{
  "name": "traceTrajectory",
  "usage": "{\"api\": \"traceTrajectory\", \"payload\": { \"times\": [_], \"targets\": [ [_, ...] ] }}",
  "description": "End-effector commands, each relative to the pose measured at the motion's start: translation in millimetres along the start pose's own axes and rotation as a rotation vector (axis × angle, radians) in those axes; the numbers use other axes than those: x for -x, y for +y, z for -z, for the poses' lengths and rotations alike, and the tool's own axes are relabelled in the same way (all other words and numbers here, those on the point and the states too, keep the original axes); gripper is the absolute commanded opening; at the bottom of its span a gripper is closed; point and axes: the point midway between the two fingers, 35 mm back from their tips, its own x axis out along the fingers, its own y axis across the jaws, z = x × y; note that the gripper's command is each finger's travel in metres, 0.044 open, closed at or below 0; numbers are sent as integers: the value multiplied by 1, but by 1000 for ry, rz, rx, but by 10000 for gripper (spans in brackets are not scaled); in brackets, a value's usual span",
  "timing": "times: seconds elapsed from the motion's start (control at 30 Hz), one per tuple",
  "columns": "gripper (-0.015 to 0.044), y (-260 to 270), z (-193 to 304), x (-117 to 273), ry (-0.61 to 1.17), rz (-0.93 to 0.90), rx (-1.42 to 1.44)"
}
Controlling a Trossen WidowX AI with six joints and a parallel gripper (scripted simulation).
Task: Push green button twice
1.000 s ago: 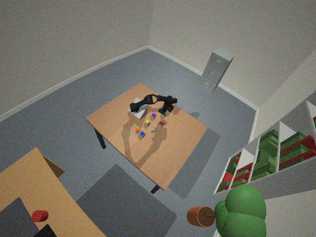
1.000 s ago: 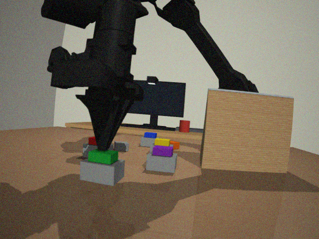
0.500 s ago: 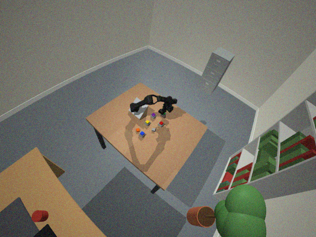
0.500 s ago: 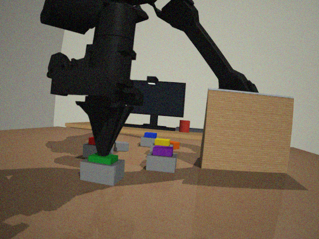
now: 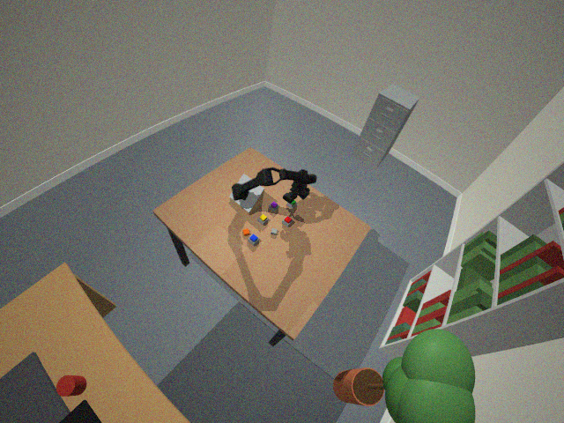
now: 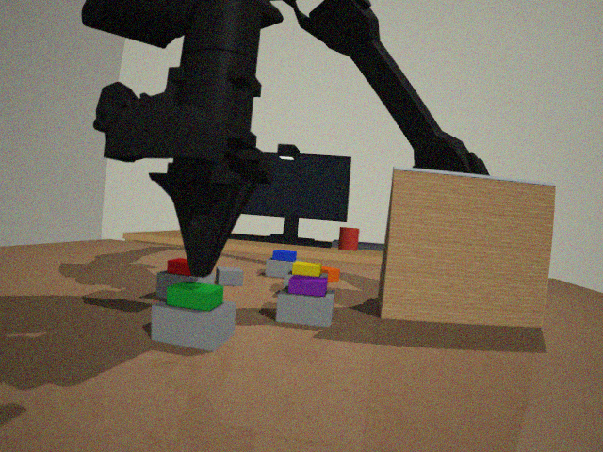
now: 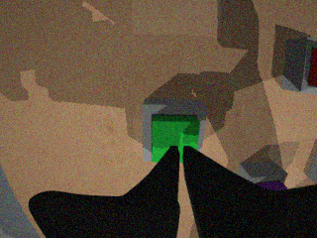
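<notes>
Low in the middle of the wrist view, the gripper [image 7: 180, 153] has its fingers pressed together into a single narrow point, holding nothing, with the tip over about the middle of the green button [image 7: 174, 137]. From the exterior view, left of centre, the closed tip [image 6: 198, 273] hangs just above the green cap [image 6: 194, 295], apparently not yet touching it; the cap sits proud of its grey base [image 6: 192, 326].

Outward from there, the red button [image 6: 178, 266] stands just behind, a small grey block [image 6: 229, 275] is near to the right of it, and the purple button [image 6: 307, 284] lies further right.

Judging by the wrist view, the point sits near the cap's middle, so a straight push should land on the cap and press it down. A sideways drift on the way up might also brush the red button or nudge the grey block.
</notes>
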Motion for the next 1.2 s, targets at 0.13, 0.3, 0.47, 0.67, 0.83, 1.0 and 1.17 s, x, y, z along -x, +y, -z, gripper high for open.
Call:
{"api": "traceTrajectory", "payload": {
  "times": [0.13, 0.3, 0.47, 0.67, 0.83, 1.0, 1.17],
  "targets": [
    [20, 2, -2, 17, -7, -13, -8],
    [20, 2, -2, 10, -7, -13, -8],
    [20, 2, -2, 2, -7, -13, -8],
    [20, 2, -2, -8, -7, -13, -9],
    [20, 2, -2, -15, -7, -12, -9],
    [20, 2, -2, -15, -7, -12, -9],
    [20, 2, -2, -15, -7, -12, -9]
  ]
}}
